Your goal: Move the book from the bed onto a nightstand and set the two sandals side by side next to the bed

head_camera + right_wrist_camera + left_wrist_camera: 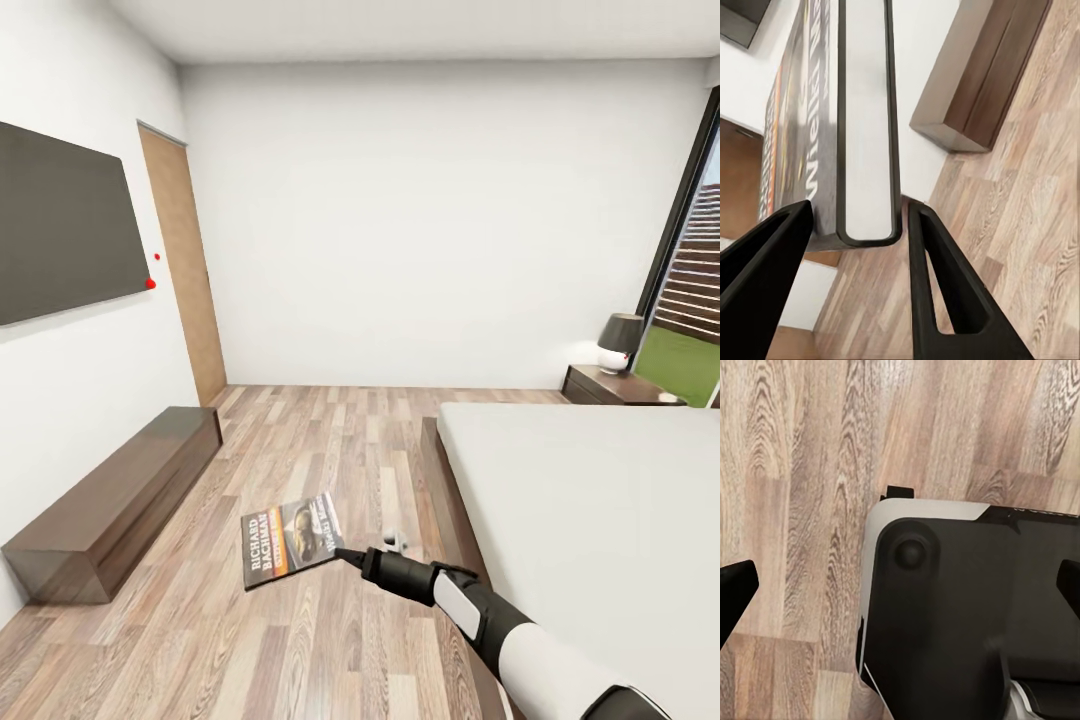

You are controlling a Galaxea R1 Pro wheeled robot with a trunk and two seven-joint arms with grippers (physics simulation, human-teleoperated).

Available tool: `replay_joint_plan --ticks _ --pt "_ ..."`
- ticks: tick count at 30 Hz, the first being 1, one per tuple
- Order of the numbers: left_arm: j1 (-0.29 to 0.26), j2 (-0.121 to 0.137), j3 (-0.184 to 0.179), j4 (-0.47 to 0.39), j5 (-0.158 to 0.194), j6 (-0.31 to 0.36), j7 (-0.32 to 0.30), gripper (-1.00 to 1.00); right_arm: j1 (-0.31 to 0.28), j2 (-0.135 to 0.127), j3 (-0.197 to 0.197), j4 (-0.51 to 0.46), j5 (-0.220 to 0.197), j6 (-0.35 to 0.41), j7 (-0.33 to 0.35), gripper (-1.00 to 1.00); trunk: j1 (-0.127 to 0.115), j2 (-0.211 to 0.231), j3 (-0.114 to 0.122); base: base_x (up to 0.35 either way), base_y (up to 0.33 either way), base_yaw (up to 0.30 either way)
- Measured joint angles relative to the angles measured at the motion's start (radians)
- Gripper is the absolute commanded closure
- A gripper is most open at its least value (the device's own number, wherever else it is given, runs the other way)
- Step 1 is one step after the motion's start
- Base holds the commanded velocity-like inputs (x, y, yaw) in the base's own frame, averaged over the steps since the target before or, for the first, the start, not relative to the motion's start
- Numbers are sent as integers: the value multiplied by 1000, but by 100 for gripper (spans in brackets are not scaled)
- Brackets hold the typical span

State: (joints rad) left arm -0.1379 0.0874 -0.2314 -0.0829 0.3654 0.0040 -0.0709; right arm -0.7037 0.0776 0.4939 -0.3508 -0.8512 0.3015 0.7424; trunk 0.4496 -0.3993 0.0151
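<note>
The right tool (pixel 345 556) is clamped on the book (pixel 292 538), holding it up over the wood-plank floor (pixel 300 440), just off the foot-end corner of the bed (pixel 600 500). In the head view the cover faces up, w/ "RICHARD" in white letters and an orange band beside a central photo; the tool grips one edge, and the right arm runs back from it along the bed's side. In the right wrist view the book (pixel 862 120) stands edge-on between the two black fingers (pixel 945 292), pale page block showing, cover lettering on one side; both fingers press against its bottom end.

The left tool (pixel 900 592) is spread wide: its two dark fingertips (pixel 735 592) sit at opposite edges of the left wrist view, nothing between them, w/ a dark rounded robot part and the floor beyond.

Bed: light grey mattress on a dark brown frame. At its far head end stands a nightstand (pixel 610 385), dark brown, carrying a lamp (pixel 620 342) w/ a dark shade, just beside the black-framed window (pixel 690 250). Across the floor from the bed, a long low dark cabinet (pixel 110 500) sits against the wall, under a dark wall screen (pixel 60 220). A wooden door (pixel 185 270) is farther along that same wall.
</note>
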Motion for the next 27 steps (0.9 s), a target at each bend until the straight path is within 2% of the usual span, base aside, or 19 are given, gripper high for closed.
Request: replay_joint_plan --ticks 4,13,27 --pt "0 0 0 0 0 0 0 -100 10 -1 3 19 16 -2 29 100 0 0 0 0 0 0" --pt "0 0 0 0 0 -1 0 -100 20 -8 4 100 23 -4 85 100 0 0 0 0 0 0" --pt "0 0 0 0 0 -2 0 -100 92 -10 8 119 27 -16 135 100 0 0 0 0 0 0"
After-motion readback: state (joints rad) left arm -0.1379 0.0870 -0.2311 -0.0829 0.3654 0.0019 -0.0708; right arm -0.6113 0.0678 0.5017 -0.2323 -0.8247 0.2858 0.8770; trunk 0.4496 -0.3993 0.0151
